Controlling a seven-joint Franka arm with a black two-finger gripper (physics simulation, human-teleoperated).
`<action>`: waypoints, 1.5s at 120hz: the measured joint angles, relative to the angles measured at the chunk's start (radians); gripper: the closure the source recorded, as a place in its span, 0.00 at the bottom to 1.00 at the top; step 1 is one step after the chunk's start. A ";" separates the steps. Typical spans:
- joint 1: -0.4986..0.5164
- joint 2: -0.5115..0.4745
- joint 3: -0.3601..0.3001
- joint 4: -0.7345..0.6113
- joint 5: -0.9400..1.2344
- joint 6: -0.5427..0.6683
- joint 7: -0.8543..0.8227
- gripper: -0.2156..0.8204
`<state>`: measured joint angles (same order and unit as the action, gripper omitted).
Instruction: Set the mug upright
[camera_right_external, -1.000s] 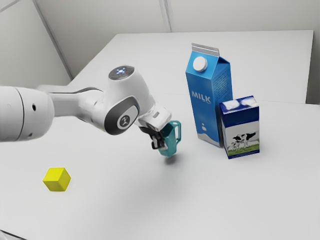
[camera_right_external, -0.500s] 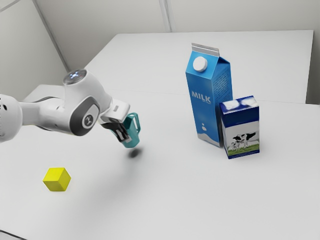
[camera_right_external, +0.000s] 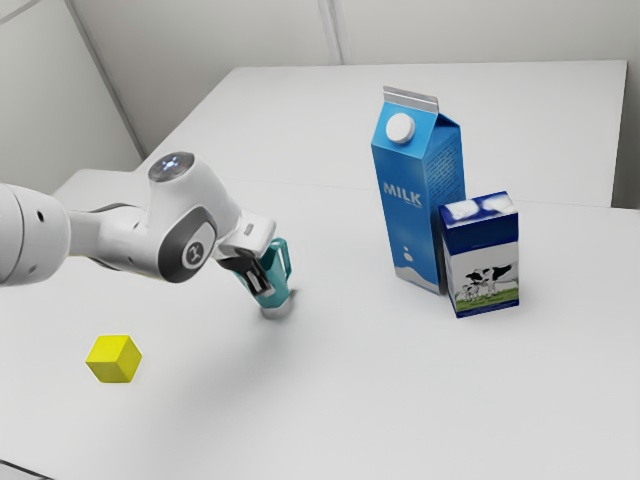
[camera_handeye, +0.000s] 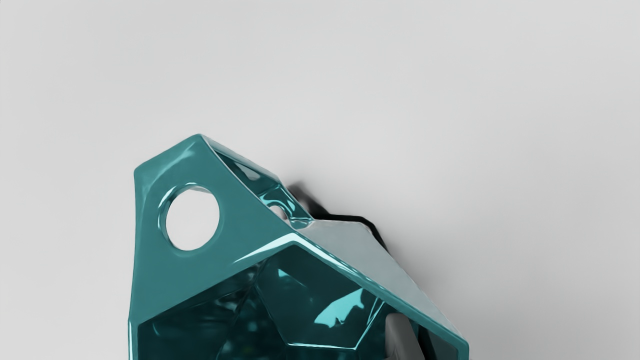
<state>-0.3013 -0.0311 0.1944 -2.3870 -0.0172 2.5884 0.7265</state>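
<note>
The hand (camera_right_external: 264, 284) pinches the mug (camera_right_external: 273, 283) by its wall (camera_handeye: 425, 317), the mug's long axis tilted, base down below the grip, handle (camera_right_external: 287, 258) away from the hand, probably needing straightening against the counter (camera_right_external: 400, 400).

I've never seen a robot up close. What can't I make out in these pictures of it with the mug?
- Part of the mug: cut off by the wrist view's bottom edge.
- The arm's base: beyond the exterior view's left edge.
- A lower part of the tall milk carton: behind the smaller carton, exterior view.
- The tall carton's side print: too small, exterior view.
- The yellow cube's back: turned away, exterior view.
</note>
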 joint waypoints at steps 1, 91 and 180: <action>0.000 0.000 0.000 0.000 0.000 0.001 -0.001 0.97; 0.001 -0.024 0.000 0.001 -0.004 0.007 -0.017 0.46; 0.038 0.090 -0.029 0.652 -0.019 -0.604 -0.192 0.22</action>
<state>-0.2628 0.0588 0.1653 -1.7354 -0.0366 1.9844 0.5348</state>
